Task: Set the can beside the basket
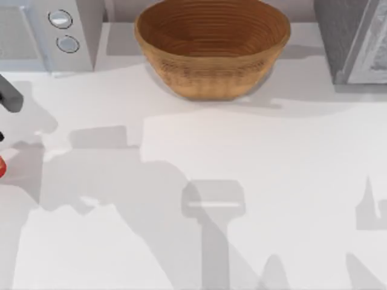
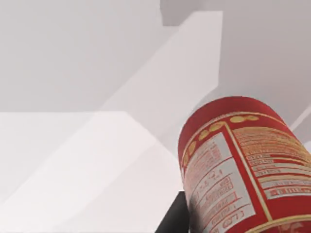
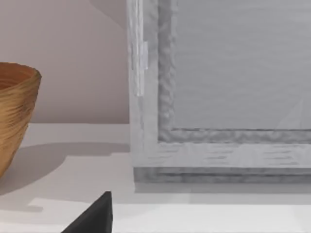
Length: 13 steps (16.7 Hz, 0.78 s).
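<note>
Barely a sliver of the can (image 1: 2, 167) visible at the top view's left edge, cut off, well apart from the basket (image 1: 211, 45) at the table's (image 1: 272, 181) far middle. Left arm (image 1: 11, 96) also cropped there, a dark stub just above the red. Close up in the left wrist view: red cylinder with yellow-and-white label print, a dark finger (image 2: 176, 216) beside it; grip on it impossible to judge. Woven, ribbed, bowl-shaped wicker. Right gripper's spread likewise unclear.
</note>
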Tool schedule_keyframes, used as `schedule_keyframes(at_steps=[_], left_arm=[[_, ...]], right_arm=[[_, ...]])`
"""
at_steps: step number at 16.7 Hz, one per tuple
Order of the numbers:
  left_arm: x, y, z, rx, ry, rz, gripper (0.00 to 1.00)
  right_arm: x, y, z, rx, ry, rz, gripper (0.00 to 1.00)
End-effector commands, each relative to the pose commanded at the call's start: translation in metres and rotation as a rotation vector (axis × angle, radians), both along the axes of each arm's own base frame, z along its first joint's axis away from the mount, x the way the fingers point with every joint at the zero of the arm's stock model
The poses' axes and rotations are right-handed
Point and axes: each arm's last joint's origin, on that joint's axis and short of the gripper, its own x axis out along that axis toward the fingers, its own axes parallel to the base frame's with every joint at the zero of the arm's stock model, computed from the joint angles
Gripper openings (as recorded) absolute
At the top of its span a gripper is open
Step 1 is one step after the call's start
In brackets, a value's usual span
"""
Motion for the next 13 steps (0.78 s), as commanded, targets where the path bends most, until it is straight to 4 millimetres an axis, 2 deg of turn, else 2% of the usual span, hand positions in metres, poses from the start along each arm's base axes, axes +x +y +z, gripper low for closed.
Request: schedule_keyframes(at_steps=[3,6,10,13], left_arm=[[0.009,-0.018,-0.001,-0.001,0.012,0.046,0.0],[0.022,-0.052,-0.001,0.001,0.023,0.129,0.0],[0.035,-0.12,-0.001,0.01,0.04,0.301,0.0],[0.033,-0.178,-0.001,0.022,0.051,0.458,0.0]], right_arm=[[0.0,0.0,0.0,0.0,0.0,0.0,1.0],[0.0,0.0,0.0,0.0,0.0,0.0,1.0],[0.0,0.0,0.0,0.0,0.0,0.0,1.0],[0.0,0.0,0.0,0.0,0.0,0.0,1.0]])
